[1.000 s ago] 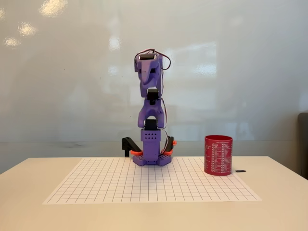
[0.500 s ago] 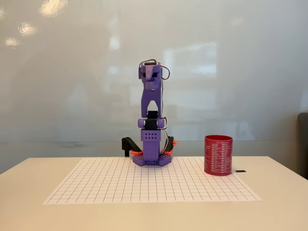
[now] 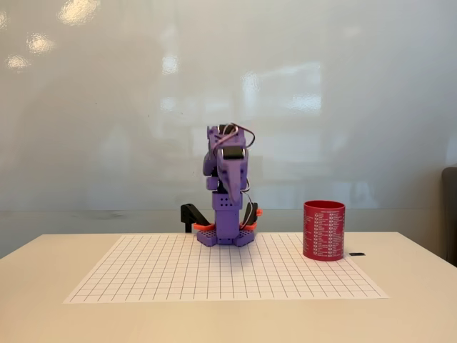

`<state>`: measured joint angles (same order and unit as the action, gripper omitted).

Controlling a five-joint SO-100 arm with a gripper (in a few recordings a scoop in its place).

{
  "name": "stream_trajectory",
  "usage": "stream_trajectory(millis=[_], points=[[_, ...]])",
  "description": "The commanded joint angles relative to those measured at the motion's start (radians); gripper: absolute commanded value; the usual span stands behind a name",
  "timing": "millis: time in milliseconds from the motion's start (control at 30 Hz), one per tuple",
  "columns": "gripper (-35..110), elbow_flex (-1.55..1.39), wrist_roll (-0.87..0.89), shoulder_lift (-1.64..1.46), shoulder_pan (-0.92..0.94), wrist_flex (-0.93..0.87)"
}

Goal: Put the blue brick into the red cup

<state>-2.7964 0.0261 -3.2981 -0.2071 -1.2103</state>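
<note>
The purple arm (image 3: 227,187) sits folded low over its base at the far edge of the grid mat (image 3: 225,268), about 12 o'clock from the mat's centre in the fixed view. Its upper links are tucked down against the base column, with thin wires looping over the top. The jaws (image 3: 230,189) point down toward the base, seen head-on; from this angle I cannot tell whether they are released or clenched, and nothing can be made out between them.

The red cup (image 3: 324,230) stands upright on the counter (image 3: 43,286), at about 3 o'clock from the arm's base, resting on the right part of the mat near its far right corner and well apart from the arm. It has straight sides covered in rows of small white print. The camera looks at it from the side, level with its wall, so its inside is hidden and I cannot tell what, if anything, lies in it.

The blue brick cannot be made out on the mat or the counter; where it is, I cannot tell.

A small dark object (image 3: 357,254) lies flat just beside the cup at its 4 o'clock. A black and orange clamp (image 3: 191,216) sits at the base's 9 o'clock.
</note>
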Motion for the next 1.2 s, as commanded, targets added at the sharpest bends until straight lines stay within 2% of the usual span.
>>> stream_trajectory(millis=[0,567,1167], points=[[-1,-0.094,0.026,-0.005,-0.017,0.011],[-1,-0.193,0.141,-0.005,0.034,-0.014],[-1,-0.225,0.141,-0.005,0.078,0.002]])
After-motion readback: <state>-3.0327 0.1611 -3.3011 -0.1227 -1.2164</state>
